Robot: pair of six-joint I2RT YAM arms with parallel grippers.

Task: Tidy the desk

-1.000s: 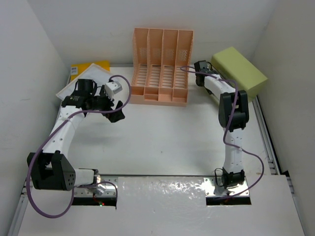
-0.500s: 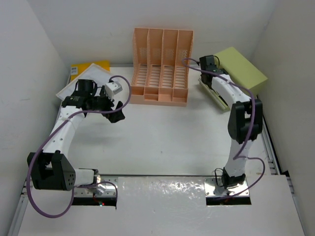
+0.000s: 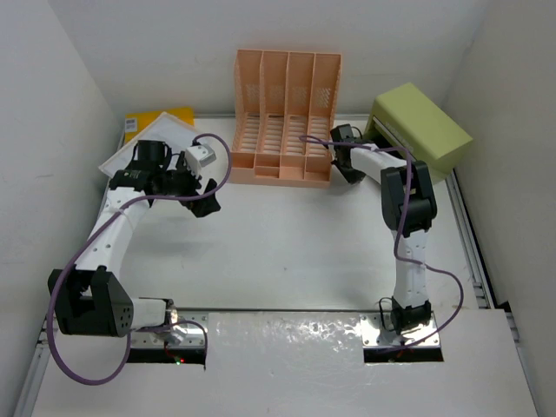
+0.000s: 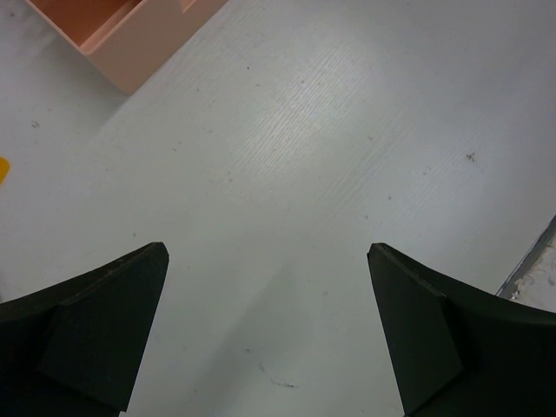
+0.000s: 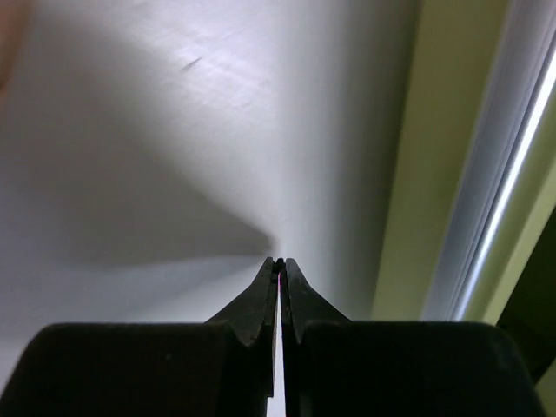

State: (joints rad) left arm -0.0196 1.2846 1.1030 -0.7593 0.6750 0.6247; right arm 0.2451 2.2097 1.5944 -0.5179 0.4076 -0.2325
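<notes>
Two arms over the desk [image 3: 287, 252], which spans the top view under everything. Rigid and heavy I'd guess, so grab the loose stuff instead. Left wrist: left gripper [image 4: 265, 252] gaping wide above it. Right wrist: right gripper [image 5: 280, 265] pinched closed, empty, beside the green box [image 5: 426, 130].

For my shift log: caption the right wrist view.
Right gripper shut, empty, over white rectangular desk beside lime-green drawer box.

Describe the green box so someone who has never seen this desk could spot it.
On the white desk, look to the far right corner, right of the peach slotted file rack. The lime-green box sits there at an angle; unlike the open, slotted rack, it is a drawer box with its drawer pulled out, the only green thing.
</notes>
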